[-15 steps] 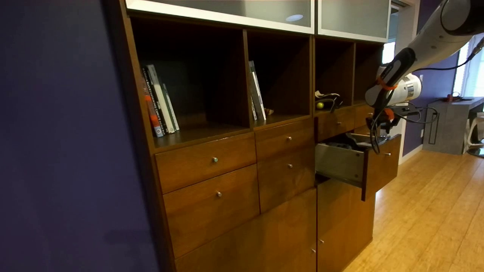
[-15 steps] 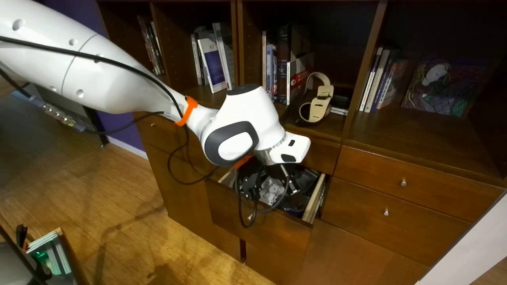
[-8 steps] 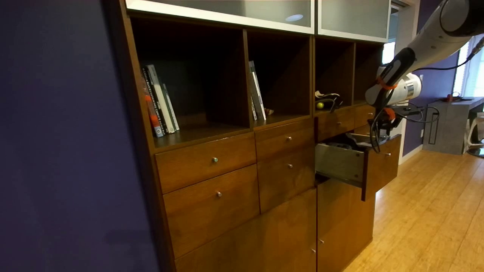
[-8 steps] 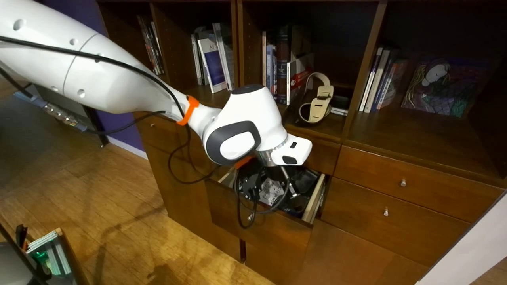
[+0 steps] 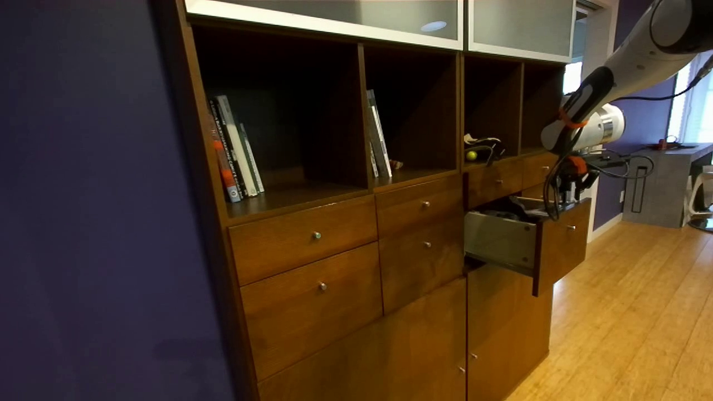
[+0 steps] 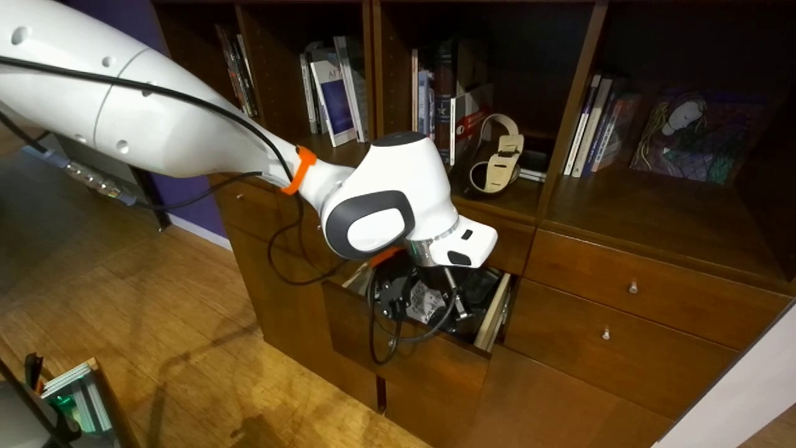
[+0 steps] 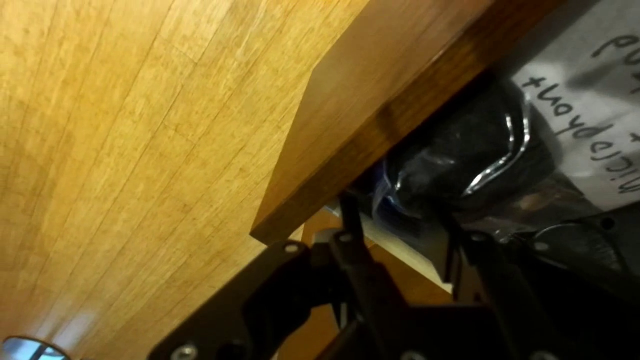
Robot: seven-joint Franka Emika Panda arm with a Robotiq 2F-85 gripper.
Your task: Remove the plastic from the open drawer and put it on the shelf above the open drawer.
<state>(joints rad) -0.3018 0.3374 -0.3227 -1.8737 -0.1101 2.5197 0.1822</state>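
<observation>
Lying inside the open drawer [image 5: 562, 250], the clear plastic [image 7: 450, 155] sits close behind the drawer's front, near one front corner — glossy, with black showing through. A white sheet [image 7: 595, 135] with black handwriting shows right beside it, farther from that corner; whether it is inside the plastic cannot be told. The gripper [image 7: 395, 212] points down at the same corner, its jaws partway apart, and plastic shows between the fingertips in the wrist view; that part is blurred, so contact cannot be made out. In both exterior views the white arm [image 6: 186, 130] extends above the drawer's front edge, an orange band [image 6: 305, 169] around it. Directly over the drawer is a closed drawer [image 5: 482, 187], and above that the shelf [image 5: 493, 100]. In an exterior view books [image 6: 469, 124] stand toward the shelf's left side, a beige strap [image 6: 500, 168] near its front edge; a yellow-green ball [image 5: 472, 155] lies near its left front corner. In the cubby [image 6: 653, 211] to the right, a painting [image 6: 690, 137] stands toward the back — more books [image 6: 600, 124] fill its left side. Pale wooden floor [image 7: 125, 125] spreads below.
</observation>
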